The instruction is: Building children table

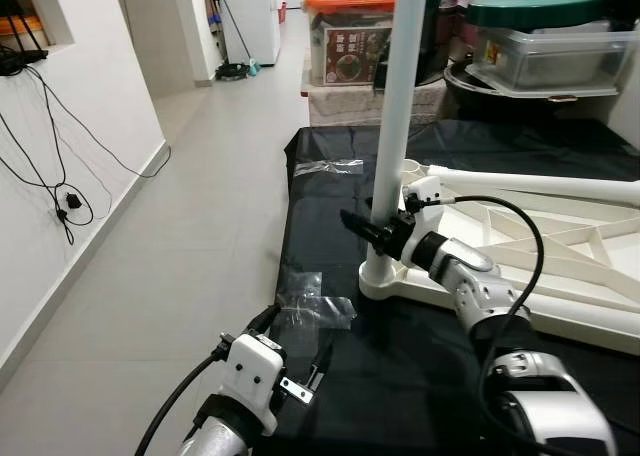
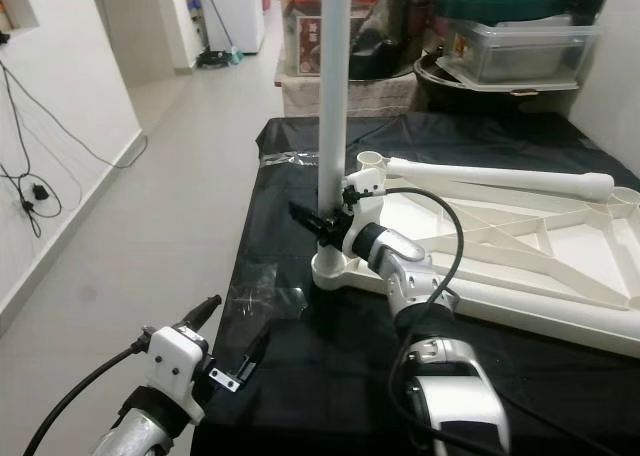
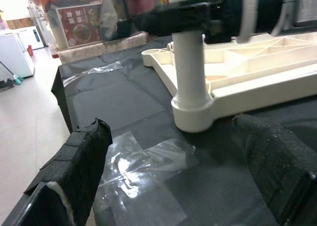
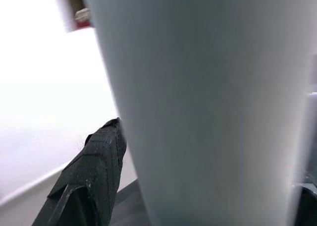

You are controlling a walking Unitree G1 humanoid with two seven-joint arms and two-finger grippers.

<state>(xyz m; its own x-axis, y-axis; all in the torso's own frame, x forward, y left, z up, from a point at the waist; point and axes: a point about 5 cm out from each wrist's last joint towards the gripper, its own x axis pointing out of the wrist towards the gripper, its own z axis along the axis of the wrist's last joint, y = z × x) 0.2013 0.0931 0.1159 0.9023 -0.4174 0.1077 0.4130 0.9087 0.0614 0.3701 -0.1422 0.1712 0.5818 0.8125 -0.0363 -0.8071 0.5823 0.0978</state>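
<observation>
Table leg (image 4: pixel 208 107) in the right wrist view — blurred, cut off at top and bottom edges. Only one finger (image 4: pixel 91 176) of the right gripper (image 1: pixel 375 228) is clear there; the other sits at the frame edge. Table top (image 1: pixel 560 266) runs off the right edge. Labels on the storage boxes (image 1: pixel 345 36) — too small to read.

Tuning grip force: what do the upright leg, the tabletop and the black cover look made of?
Upright leg: likely moulded plastic, smooth white, slight sheen; right gripper clamps it near its base.
Tabletop: same off-white plastic, ribbed underside facing up.
Black cover: looks like thin plastic sheeting or cloth, matte with wrinkles; clear tape glints on it.
</observation>
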